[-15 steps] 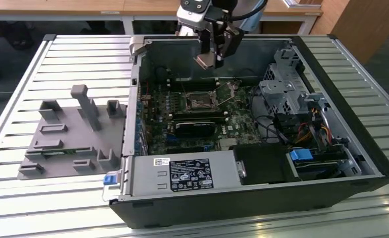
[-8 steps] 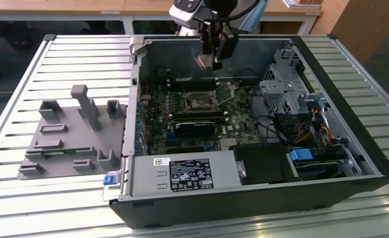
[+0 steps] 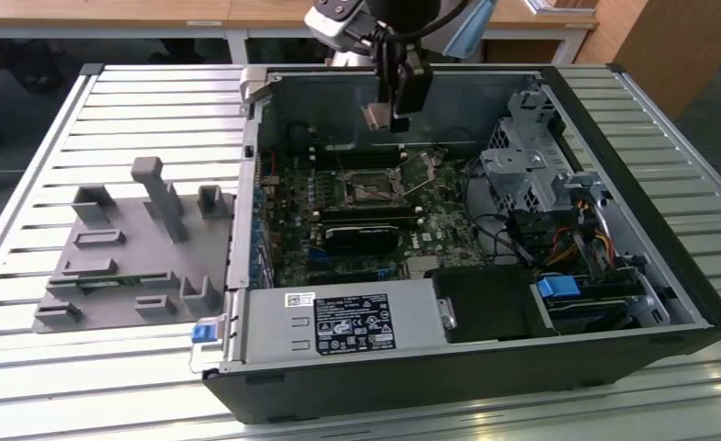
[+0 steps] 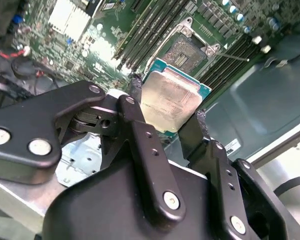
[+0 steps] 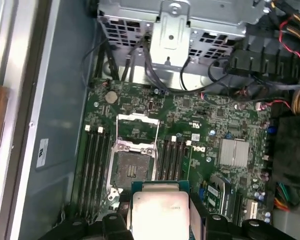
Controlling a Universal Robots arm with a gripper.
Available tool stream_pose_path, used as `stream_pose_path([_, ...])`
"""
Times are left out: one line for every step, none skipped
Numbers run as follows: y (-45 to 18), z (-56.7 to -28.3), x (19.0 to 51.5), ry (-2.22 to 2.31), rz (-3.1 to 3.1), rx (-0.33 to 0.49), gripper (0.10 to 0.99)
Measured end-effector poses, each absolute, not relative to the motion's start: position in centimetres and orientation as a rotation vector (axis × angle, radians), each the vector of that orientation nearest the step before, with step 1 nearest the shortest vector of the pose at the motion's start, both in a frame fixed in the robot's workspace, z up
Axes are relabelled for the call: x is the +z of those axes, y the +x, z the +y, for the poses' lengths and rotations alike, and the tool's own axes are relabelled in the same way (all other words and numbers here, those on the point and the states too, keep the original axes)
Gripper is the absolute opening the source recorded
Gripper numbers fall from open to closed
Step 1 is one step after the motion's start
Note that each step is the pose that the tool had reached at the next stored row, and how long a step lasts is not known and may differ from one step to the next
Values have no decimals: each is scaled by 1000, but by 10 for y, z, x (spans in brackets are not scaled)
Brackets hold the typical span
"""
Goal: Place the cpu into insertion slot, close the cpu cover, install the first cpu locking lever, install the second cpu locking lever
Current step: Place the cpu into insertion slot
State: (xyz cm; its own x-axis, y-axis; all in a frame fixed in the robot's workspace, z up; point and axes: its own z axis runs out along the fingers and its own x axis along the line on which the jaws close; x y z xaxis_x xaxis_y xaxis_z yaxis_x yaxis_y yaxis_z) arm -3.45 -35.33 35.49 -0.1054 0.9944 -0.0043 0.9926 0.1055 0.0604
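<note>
My gripper hangs inside the open computer case, above the far part of the motherboard, and is shut on the cpu. The chip's pale metal face, edged in teal, is pinched between the two black fingers. In the first wrist view the cpu sits just short of the insertion slot, apart from it. The slot is dark and uncovered. The cpu cover, a silver frame, is swung open on the slot's right side in the exterior view. A thin lever rod sticks out beside the insertion slot.
Long black memory slots flank the socket on both sides. A black card lies nearer the front, then the power supply. A metal drive cage with cables fills the exterior view's right. A grey fixture stands outside the case.
</note>
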Motion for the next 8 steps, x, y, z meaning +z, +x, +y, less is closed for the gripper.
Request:
stream_pose_path([-34, -353, 354, 2090, 2286, 64, 541])
stream_pose_path([-34, -353, 354, 2106, 2270, 64, 541])
stream_pose_path([-34, -353, 353, 2121, 2256, 64, 541])
stream_pose_path([-35, -353, 352, 2131, 2246, 63, 541])
stream_pose_path([-35, -353, 351, 2139, 2238, 63, 541])
stream_pose_path([-35, -353, 350, 2147, 2231, 63, 541])
stream_pose_path([-34, -353, 349, 2154, 2223, 63, 541])
stream_pose_path([-34, -352, 348, 2161, 2216, 63, 541])
